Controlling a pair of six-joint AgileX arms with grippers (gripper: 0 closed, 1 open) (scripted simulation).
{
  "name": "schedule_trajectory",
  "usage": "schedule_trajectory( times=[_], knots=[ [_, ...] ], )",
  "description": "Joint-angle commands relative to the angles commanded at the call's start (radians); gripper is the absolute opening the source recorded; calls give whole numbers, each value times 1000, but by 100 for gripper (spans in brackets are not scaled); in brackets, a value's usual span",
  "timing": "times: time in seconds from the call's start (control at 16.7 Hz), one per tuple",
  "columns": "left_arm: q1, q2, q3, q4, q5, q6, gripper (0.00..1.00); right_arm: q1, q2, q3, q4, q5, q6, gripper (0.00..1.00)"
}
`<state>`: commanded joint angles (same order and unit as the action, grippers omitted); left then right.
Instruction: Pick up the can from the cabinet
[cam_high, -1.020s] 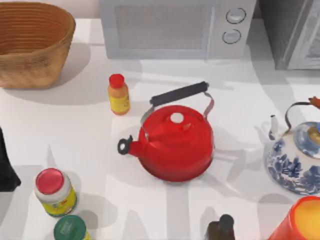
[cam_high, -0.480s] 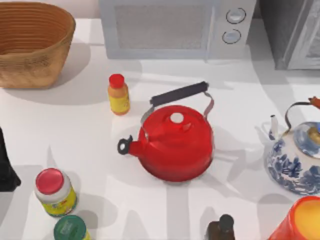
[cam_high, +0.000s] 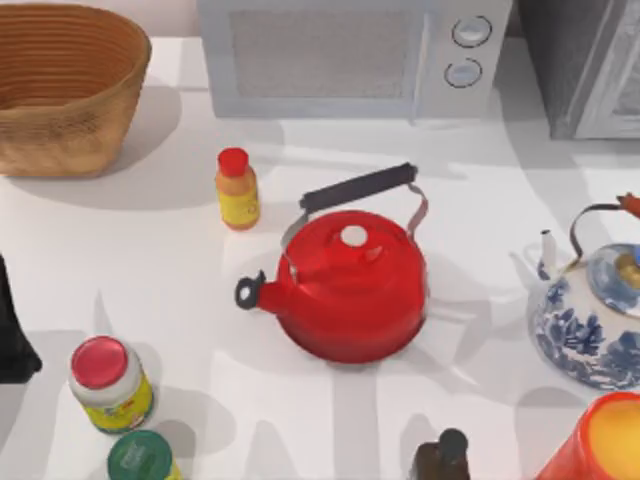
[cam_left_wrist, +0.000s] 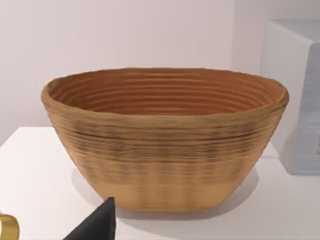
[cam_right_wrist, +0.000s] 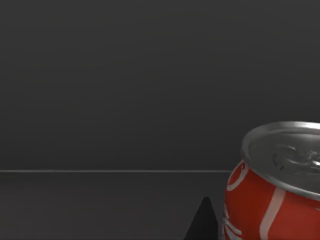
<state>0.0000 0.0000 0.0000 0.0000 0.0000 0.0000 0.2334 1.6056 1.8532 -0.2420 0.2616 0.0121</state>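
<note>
Dark cabinet (cam_right_wrist: 125, 90) walls surround your right gripper; the can (cam_right_wrist: 275, 185) stands upright on the cabinet floor just beside its fingertip, so whether it grips, you cannot tell. Left arm (cam_high: 12, 340) waits at the bench's left edge.

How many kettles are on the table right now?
2. The red kettle stands at the table's middle; the blue-and-white kettle stands at the right edge, partly cut off by the frame. More could sit beyond the top view's edges.
</note>
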Motion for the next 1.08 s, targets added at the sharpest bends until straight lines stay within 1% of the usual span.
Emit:
schedule_trajectory(
  times=[0.12, 0.24, 0.66, 0.78, 1.08],
  knots=[
    [0, 0, 0, 0, 0, 0, 100, 4, -4, 0, -3, 2, 1, 0],
    [0, 0, 0, 0, 0, 0, 100, 33, -41, 0, -40, 28, 1, 0],
    [0, 0, 0, 0, 0, 0, 100, 239, -345, 1, -346, 232, -1, 0],
    [0, 0, 0, 0, 0, 0, 100, 277, -392, 0, -394, 270, -1, 0],
    [0, 0, 0, 0, 0, 0, 100, 280, -398, 0, -400, 275, 0, 0]
  ],
)
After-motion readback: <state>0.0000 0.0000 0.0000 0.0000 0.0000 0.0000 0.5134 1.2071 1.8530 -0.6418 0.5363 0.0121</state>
